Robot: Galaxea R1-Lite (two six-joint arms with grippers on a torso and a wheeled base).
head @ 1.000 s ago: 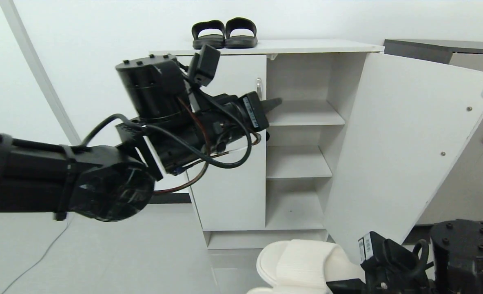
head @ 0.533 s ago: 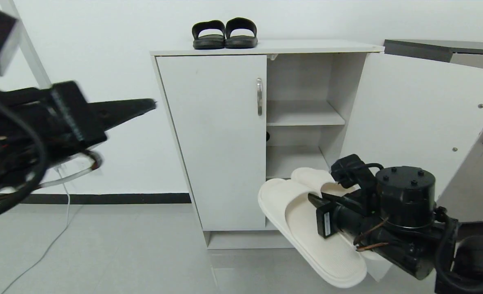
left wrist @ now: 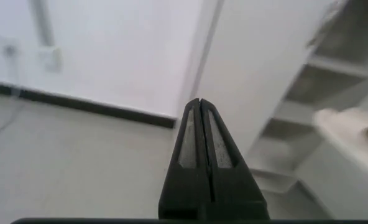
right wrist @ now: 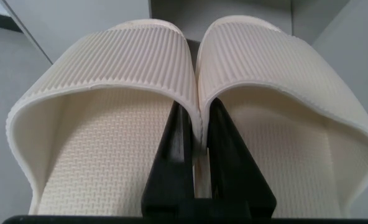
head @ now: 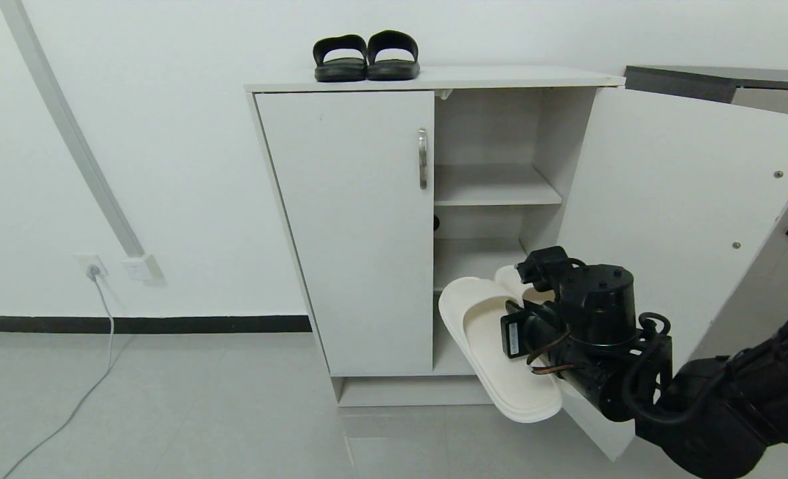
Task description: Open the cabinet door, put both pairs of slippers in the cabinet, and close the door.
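Grey floor (head: 168, 412) nearest me. Left gripper (left wrist: 200, 106) clenched on nothing, over floor, short of cabinet (head: 354, 233). Right gripper (right wrist: 196, 127) pinches inner edges of white slippers (head: 494, 346). Pair held side by side, toes at open right bay, near lower shelf (head: 480, 263). Right door (head: 667, 219) stands wide open. Step in hand, I judge: stowing first pair. Next I must push toes well inside, set pair flat, then release. Black slippers (head: 366, 56) farthest, on cabinet top, untouched.
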